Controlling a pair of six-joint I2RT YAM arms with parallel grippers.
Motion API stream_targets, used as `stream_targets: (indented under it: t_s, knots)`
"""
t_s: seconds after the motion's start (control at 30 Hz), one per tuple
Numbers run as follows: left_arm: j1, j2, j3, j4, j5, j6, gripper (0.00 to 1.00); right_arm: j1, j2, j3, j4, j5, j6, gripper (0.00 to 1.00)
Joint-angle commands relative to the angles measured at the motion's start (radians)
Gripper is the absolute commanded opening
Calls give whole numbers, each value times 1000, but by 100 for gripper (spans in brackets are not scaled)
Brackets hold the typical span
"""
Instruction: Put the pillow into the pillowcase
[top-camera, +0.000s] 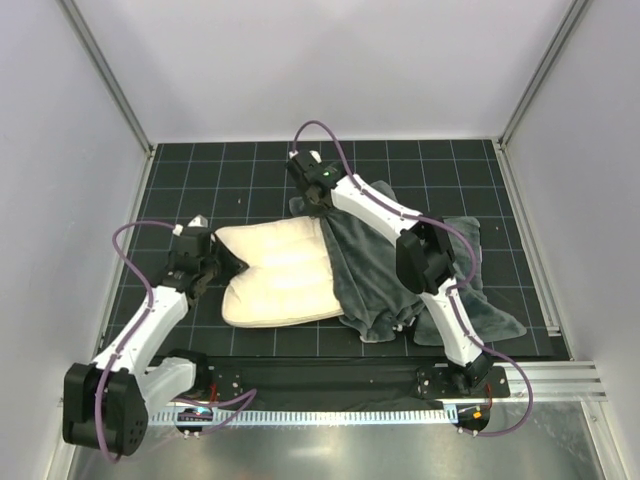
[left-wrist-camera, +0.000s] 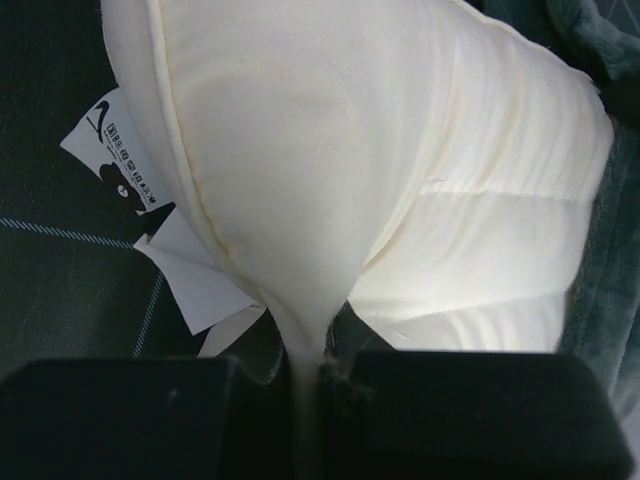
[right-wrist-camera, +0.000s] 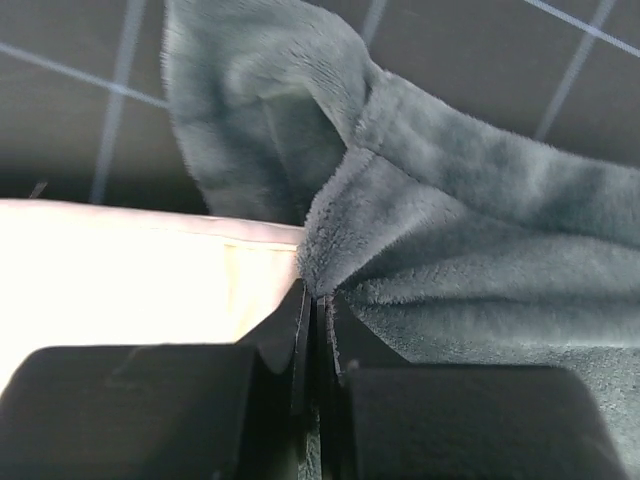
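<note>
The cream pillow (top-camera: 275, 273) lies mid-table, its right end under the dark grey plush pillowcase (top-camera: 385, 270). My left gripper (top-camera: 222, 262) is shut on the pillow's left edge, pinching the fabric (left-wrist-camera: 310, 345) between its fingers; white care tags (left-wrist-camera: 150, 200) hang beside it. My right gripper (top-camera: 318, 205) is shut on the pillowcase's far edge (right-wrist-camera: 330, 270), at the back of the pillow (right-wrist-camera: 140, 280). No zebra side shows.
The black gridded mat (top-camera: 230, 170) covers the table, with white walls at the back and sides and metal rails (top-camera: 540, 375) at the right front. The pillowcase spreads rumpled to the right (top-camera: 480, 315) near the right arm's base.
</note>
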Motion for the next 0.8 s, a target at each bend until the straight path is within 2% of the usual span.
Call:
stream_targets:
  t_s: [0.0,0.2,0.4,0.6,0.67,0.73,0.77]
  knots:
    - [1,-79,22,38,73,15,0,52,-63,50,29,-111,-20,4]
    - [-2,-258,126,-8,139,15,0,106,-112,159,37,-381,16,4]
    - [-2,-294,304,-150,124,35,0,119,-252,169,124,-646,130,4]
    - [0,-294,373,-190,113,28,0,142,-356,160,185,-714,179,4]
    - [-2,-298,404,-210,99,28,0,138,-365,145,201,-705,187,15]
    - [-2,-300,428,-251,73,26,0,121,-349,142,167,-691,185,35]
    - [-2,-302,453,-268,64,23,0,115,-341,137,153,-691,182,47]
